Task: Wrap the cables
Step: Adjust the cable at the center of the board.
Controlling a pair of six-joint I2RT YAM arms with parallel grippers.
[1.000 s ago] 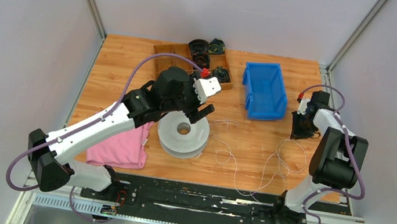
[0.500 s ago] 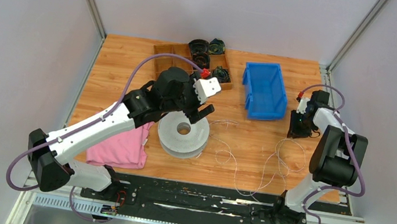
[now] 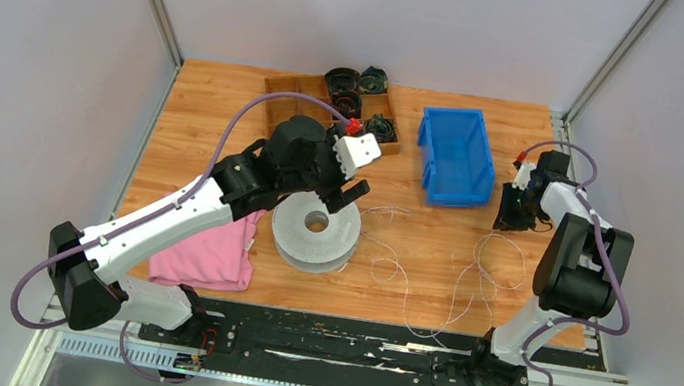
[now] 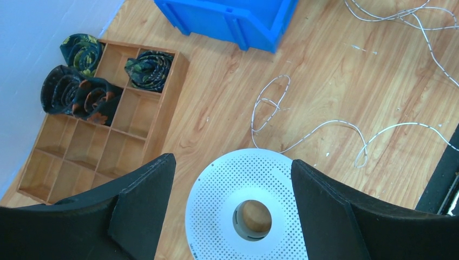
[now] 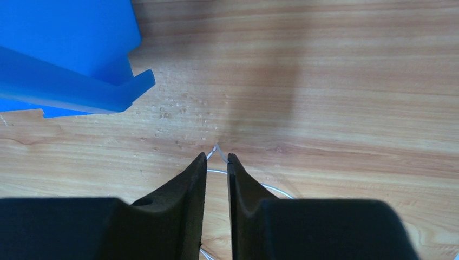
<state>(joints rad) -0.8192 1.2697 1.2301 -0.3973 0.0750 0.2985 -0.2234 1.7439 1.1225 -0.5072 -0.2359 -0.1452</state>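
Observation:
The cables are thin white wire lying in loose loops on the wooden table between the spool and the right arm; they also show in the left wrist view. A white perforated spool lies flat at the centre. My left gripper hovers over it, wide open, the spool showing between its fingers. My right gripper is low at the table beside the blue bin. Its jaws stand a narrow gap apart, with a bent cable end right at the fingertips.
A blue bin stands at the back right, its corner close to the right gripper. A wooden compartment tray with dark coiled bundles sits at the back. A pink cloth lies at the front left.
My right gripper has shifted a little toward the back and toward the blue bin, staying low over the cable end. The left arm has not moved.

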